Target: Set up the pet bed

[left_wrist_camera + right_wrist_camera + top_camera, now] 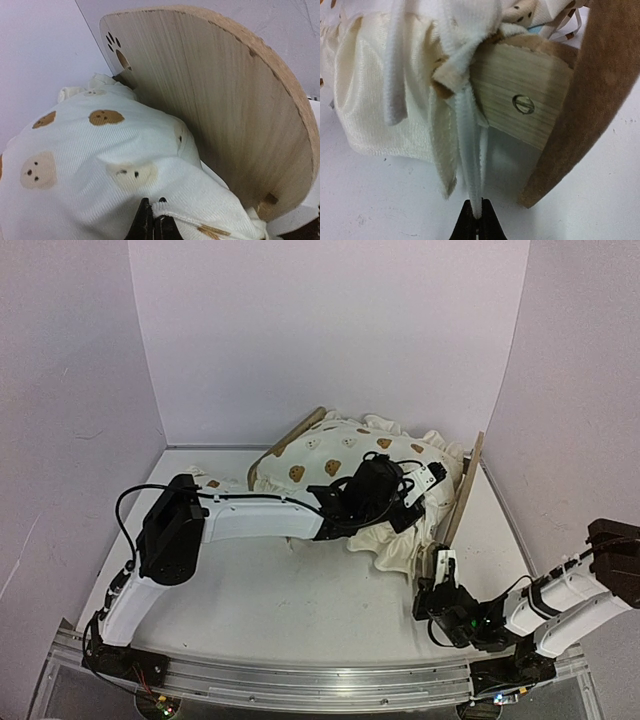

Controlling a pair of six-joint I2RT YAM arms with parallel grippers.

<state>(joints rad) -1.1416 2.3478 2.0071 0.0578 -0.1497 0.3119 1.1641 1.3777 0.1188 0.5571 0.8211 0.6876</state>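
**knotty_paws:** Where's the pet bed [462, 490] relative to the cushion [330, 455]? All I'm seeing is bear print.

**yam_tinkerer:** It's right under the cushion. The frame's long axis runs along the cushion's length, and an end board pokes out past each end. The headboard [215, 100] with the paw cutout stands upright against one end of the cushion.

**knotty_paws:** And the arms?

**yam_tinkerer:** The left end effector [153, 220] sits on top of the cushion, pinched narrow on a fold of its edge, with the headboard just beyond it. That arm is stretched long, with the forearm about level over the surface [300, 600]. The right end effector [476, 215] is on the cushion's near side, below the ruffle, clamped tight on a white tie [470, 145] that hangs off the cushion. That arm lies low, with the wrist aimed at the cushion.

**knotty_paws:** Which one's closer to actual wood?

**yam_tinkerer:** The right one, I'd say. The tie runs straight up from it past the corner post [522, 102], the one with the screw. My guess is the next move depends on getting that tie around the post, so which side of the post it passes matters.
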